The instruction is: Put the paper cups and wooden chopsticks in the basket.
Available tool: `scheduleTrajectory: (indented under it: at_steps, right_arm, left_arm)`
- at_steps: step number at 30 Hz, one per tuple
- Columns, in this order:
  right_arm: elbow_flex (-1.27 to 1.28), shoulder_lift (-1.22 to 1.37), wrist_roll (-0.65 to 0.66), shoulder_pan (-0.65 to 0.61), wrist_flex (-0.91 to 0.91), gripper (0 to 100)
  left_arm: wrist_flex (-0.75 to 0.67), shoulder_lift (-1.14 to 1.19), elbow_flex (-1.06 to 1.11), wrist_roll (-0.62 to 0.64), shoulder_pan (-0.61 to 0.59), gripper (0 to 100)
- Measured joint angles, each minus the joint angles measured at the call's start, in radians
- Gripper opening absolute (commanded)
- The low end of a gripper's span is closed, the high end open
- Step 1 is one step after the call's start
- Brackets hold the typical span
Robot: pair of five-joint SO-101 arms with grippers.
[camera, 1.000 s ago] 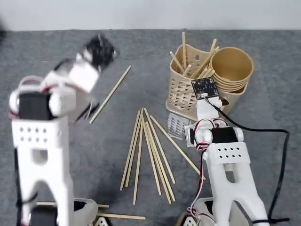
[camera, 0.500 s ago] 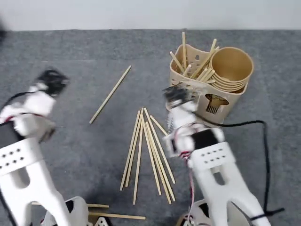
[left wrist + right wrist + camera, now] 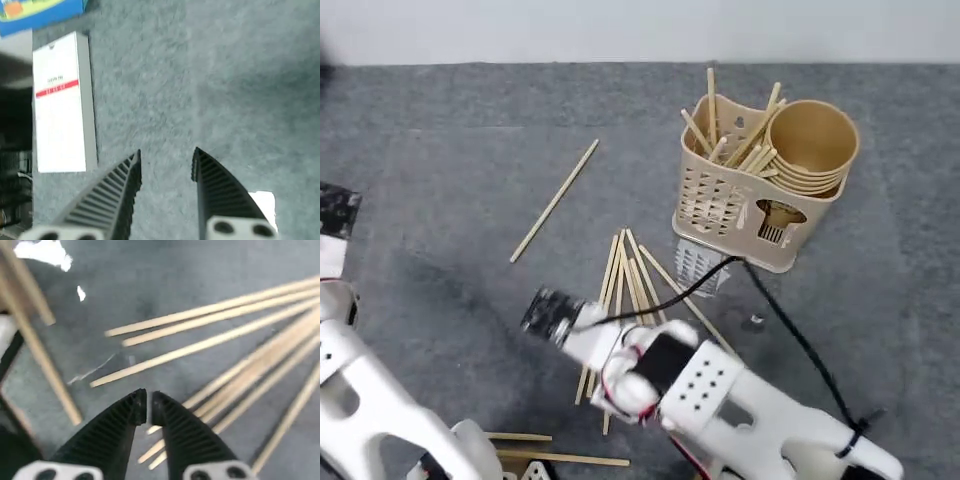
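Step in hand, as we judge it: picking a loose stick off the pile for the basket (image 3: 720,205). The paper cups (image 3: 812,140) sit stacked in one compartment of the basket, and several sticks stand in the other. The loose chopsticks (image 3: 628,265) lie fanned on the bench (image 3: 450,150) just in front of the basket, with one stray chopstick (image 3: 555,200) well apart from the fan and two more by the arm bases. The right gripper (image 3: 148,400) hangs low over stick ends at the fan's edge, jaws pressed almost together with nothing between them. The left gripper (image 3: 165,155) is off at the bench side near a white box (image 3: 62,105), jaws spread and empty. To do this well we'd spread the right jaws before descending and choose a stick on the outside of the fan, where neighbours lie apart. We'd set the jaws across its length and close near its middle so it won't swing. Risk: the crowded sticks touch, so a pinch may drag two or scatter the fan
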Motion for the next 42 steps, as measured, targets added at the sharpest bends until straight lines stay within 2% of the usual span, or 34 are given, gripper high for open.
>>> scheduleTrajectory:
  at_steps: [4, 11, 17, 23, 32, 42]
  right_arm:
    - [0.000, 0.000, -0.092, -0.038, -0.009, 19.7]
    - [-0.009, 0.063, -0.324, -0.044, -0.161, 19.9]
    - [-0.201, 0.347, -0.523, 0.078, -0.175, 19.8]
    - [-0.411, 0.671, -0.647, 0.112, -0.175, 19.8]
    - [-0.663, 0.941, -0.724, 0.239, -0.175, 20.1]
    - [-0.736, 1.014, -0.724, 0.262, -0.173, 19.9]
  left_arm:
    - [-0.017, 0.000, 0.048, 0.000, -0.009, 16]
    - [-0.017, 0.000, 0.087, -0.002, -0.014, 16]
    - [-0.017, 0.000, 0.132, -0.002, -0.014, 16]
    - [-0.017, 0.000, 0.155, -0.002, -0.015, 16]
    - [-0.017, 0.000, 0.164, -0.002, -0.015, 16]
    - [-0.017, 0.000, 0.192, -0.002, -0.014, 16]
